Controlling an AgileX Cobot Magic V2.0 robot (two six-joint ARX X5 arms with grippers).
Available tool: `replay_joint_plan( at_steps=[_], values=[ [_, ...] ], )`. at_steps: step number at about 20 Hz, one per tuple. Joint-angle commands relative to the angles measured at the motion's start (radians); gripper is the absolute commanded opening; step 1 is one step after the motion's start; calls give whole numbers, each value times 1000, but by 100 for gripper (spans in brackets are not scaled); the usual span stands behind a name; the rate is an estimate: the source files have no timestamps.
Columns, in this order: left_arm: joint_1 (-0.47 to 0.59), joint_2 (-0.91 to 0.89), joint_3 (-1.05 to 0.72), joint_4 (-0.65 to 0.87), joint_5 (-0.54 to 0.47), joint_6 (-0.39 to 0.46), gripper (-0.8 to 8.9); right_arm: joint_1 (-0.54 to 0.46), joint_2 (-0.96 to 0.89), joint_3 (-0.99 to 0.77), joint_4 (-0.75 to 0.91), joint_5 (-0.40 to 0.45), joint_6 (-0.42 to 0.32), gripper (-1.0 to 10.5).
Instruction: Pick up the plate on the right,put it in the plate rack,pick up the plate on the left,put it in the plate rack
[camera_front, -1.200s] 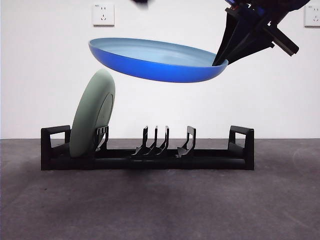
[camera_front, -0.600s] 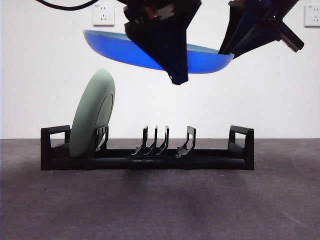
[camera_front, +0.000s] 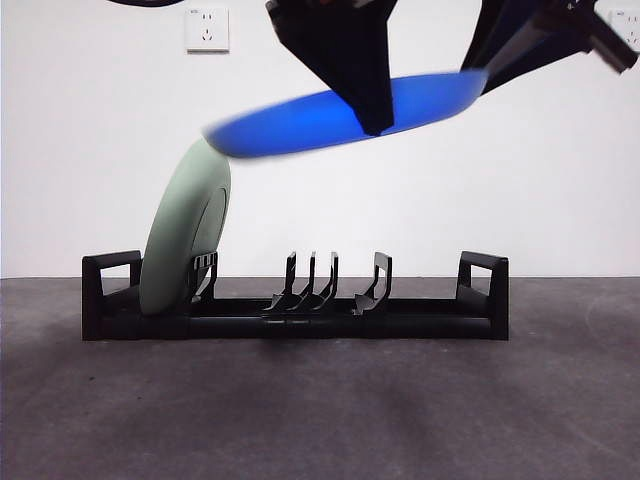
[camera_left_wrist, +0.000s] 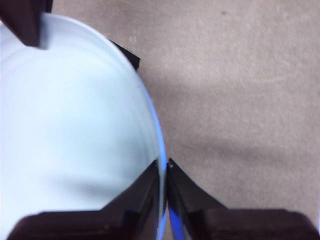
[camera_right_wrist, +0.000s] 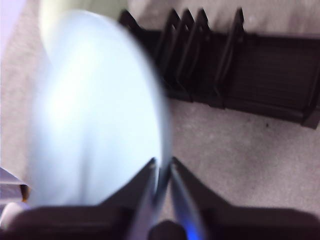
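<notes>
A blue plate (camera_front: 290, 125) hangs tilted above the plate rack (camera_front: 430, 320), its left end lower, blurred by motion. My right gripper (camera_front: 478, 80) at the top right is opening on its raised right rim, seen in the right wrist view (camera_right_wrist: 162, 161) against the plate's pale inside (camera_right_wrist: 95, 110). My left gripper (camera_front: 375, 125) reaches down at the centre and is shut on the near rim (camera_left_wrist: 164, 162) of the blue plate (camera_left_wrist: 75, 125). A pale green plate (camera_front: 180, 240) stands on edge in the rack's left end.
The rack's middle prongs (camera_front: 312, 280) and right prong (camera_front: 378, 278) stand bare, directly under the blue plate. Loop handles close both ends (camera_front: 483, 285). Dark table stretches in front of the rack. A white wall with sockets lies behind.
The blue plate has tipped from nearly level to slanting, left end down and right end up. The left gripper came in from above and closed on its rim.
</notes>
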Motion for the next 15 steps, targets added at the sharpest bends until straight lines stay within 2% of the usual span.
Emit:
replay_joint_plan(
  at_steps=[1,6,9,12,15],
  values=[
    [-8,12,-6,8,61,-33,-9,-23,-43,6,28,-1,-14,204],
    [-10,12,-6,126,216,-182,-9,-94,-158,6,63,214,-14,192],
    [24,12,-6,239,269,-272,-9,-104,-220,6,118,321,-14,187],
    [114,12,-6,357,350,-394,-9,-104,-252,6,138,399,-24,187],
    [253,13,-6,478,513,-547,-9,-104,-253,6,138,417,-24,187]
  ],
)
